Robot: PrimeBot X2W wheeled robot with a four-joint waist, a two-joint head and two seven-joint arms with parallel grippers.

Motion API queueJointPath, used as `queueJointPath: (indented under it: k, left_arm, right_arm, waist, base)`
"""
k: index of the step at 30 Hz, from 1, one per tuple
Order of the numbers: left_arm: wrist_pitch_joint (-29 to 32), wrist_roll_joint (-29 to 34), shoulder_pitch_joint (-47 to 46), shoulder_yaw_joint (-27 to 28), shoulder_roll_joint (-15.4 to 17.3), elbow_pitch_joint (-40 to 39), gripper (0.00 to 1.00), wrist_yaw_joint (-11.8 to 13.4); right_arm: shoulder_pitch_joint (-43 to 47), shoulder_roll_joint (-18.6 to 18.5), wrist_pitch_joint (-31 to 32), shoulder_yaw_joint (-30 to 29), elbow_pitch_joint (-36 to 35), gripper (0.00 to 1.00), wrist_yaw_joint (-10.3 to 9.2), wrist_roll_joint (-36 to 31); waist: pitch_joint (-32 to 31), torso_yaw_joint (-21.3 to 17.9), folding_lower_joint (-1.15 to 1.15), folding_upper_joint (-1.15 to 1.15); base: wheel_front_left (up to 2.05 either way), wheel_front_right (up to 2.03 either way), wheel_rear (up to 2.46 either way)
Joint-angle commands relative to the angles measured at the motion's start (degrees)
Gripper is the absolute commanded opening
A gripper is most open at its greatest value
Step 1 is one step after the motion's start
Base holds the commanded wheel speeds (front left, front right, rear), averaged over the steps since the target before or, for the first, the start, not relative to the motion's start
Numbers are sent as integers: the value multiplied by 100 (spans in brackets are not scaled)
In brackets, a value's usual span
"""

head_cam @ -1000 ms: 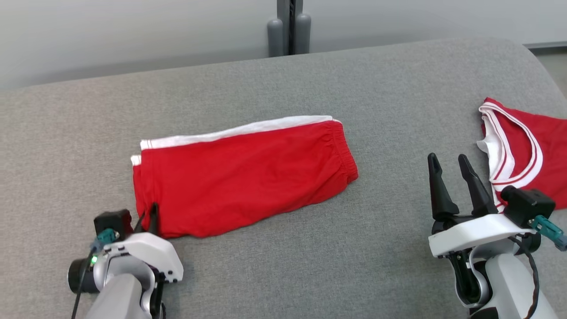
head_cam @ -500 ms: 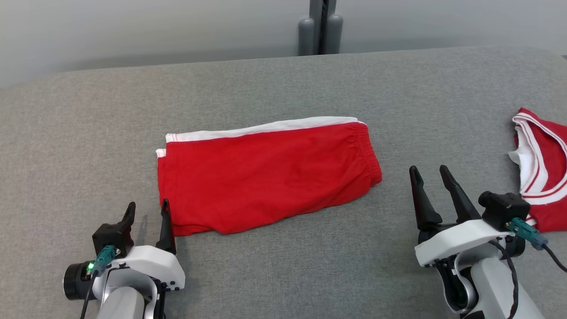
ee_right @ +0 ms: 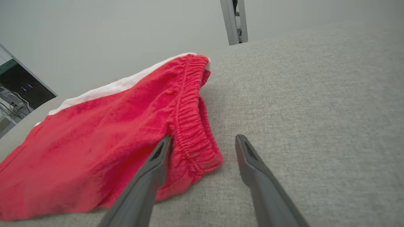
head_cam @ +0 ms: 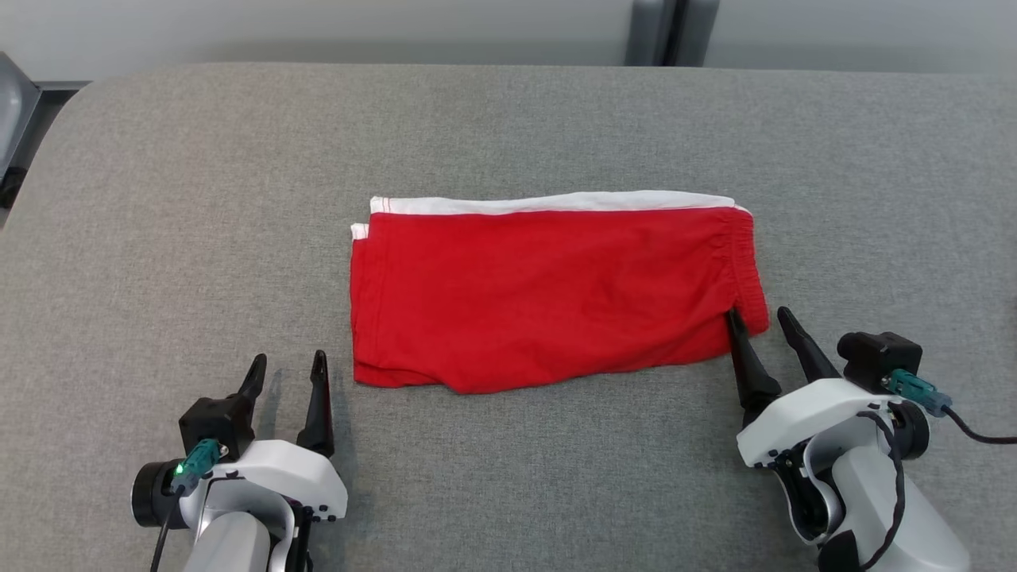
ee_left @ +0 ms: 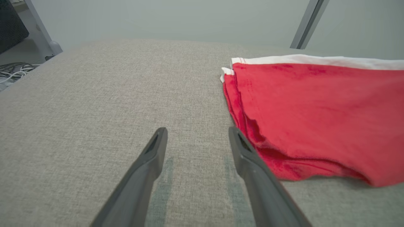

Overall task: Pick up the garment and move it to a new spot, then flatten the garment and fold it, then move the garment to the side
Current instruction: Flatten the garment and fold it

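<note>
The garment (head_cam: 548, 290) is a pair of red shorts with a white side stripe, folded flat in the middle of the grey surface (head_cam: 508, 127). My left gripper (head_cam: 288, 369) stands open just left of its lower left corner, apart from the cloth; the left wrist view has the garment (ee_left: 315, 107) to the right of the gripper (ee_left: 197, 134). My right gripper (head_cam: 759, 322) is open at the elastic waistband's lower right corner. In the right wrist view the waistband corner (ee_right: 197, 148) lies between the fingers of the gripper (ee_right: 203, 140), with the left finger over the cloth.
The grey padded surface (ee_left: 94, 104) stretches wide on all sides of the garment. A grey post (head_cam: 667, 32) stands behind its far edge. Cables and dark equipment (ee_left: 12, 37) lie beyond the left edge.
My left gripper was shut at the garment's lower left corner; it let go, opened and drew back. The camera turned, shifting the whole picture right. The right gripper now sits at the waistband corner.
</note>
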Motion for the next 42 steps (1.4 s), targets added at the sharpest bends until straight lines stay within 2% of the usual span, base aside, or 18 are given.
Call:
queueJointPath:
  k: [1,10,11,12,13,14,21,35,38,42]
  left_arm:
    - [-8,-49,-38,-38,20,-28,100,-24]
    - [-8,-85,-96,-42,20,-28,100,-43]
    - [-8,-86,-109,-45,19,-23,100,-39]
    - [-8,-83,-119,-50,19,-22,100,-32]
    - [-8,-83,-119,-50,19,-22,100,-32]
    - [-8,-84,-147,-52,20,-10,100,-32]
    - [-8,-68,-151,-5,20,6,100,-37]
    - [-9,-114,82,18,20,91,100,-54]
    - [-9,-140,98,-25,20,104,100,-52]
    - [-9,-257,113,-191,22,116,100,-46]
  right_arm:
    - [-100,-46,-21,-7,188,100,-3,85]
    - [-80,-28,-3,123,639,100,-3,652]
    - [-65,-15,-2,196,625,85,-2,739]
    - [-58,-3,-1,267,621,48,-2,782]
    - [-58,-3,-1,267,621,48,-2,782]
    - [-42,3,2,355,554,0,0,923]
    - [-29,-9,3,340,446,0,0,1068]
    - [157,-48,-12,-311,-154,0,-3,492]
    - [62,-40,-12,-173,-361,0,-3,271]
    - [-174,-37,-11,449,-654,0,-2,4]
  waist:
    - [90,85,0,-1]
    - [228,104,0,-1]
    - [235,97,0,-1]
    - [242,88,0,-1]
    - [242,88,0,-1]
    - [252,73,0,-1]
    - [238,16,0,-1]
    - [-146,-290,0,-1]
    - [-200,-321,0,-1]
    - [-255,-206,0,-1]
  base:
    - [0,0,0]
    - [0,0,0]
    - [0,0,0]
    - [0,0,0]
    - [0,0,0]
    - [0,0,0]
    - [0,0,0]
    - [0,0,0]
    - [0,0,0]
    - [0,0,0]
